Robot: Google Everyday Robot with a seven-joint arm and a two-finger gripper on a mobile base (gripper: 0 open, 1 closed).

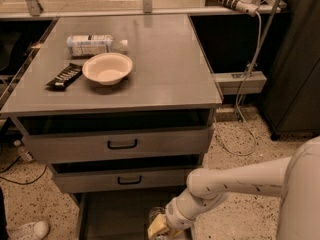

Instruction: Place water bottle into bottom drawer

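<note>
The bottom drawer (112, 211) is pulled open under the cabinet, showing a dark flat floor and a grey left rail. My gripper (159, 227) is at the bottom edge of the view, over the right part of that drawer, on a white arm reaching in from the right. It is shut on the water bottle (154, 214), a clear bottle standing roughly upright in the drawer opening. Only the bottle's upper part shows; the rest is cut off by the view's edge and by the gripper.
On the grey table top lie a bottle with a large white label (92, 45), a cream bowl (107, 68) and a black snack bar (64, 76). Two grey drawers with black handles (122, 144) sit above. A white shoe (29, 230) is at bottom left, cables and a dark cabinet (295, 84) at right.
</note>
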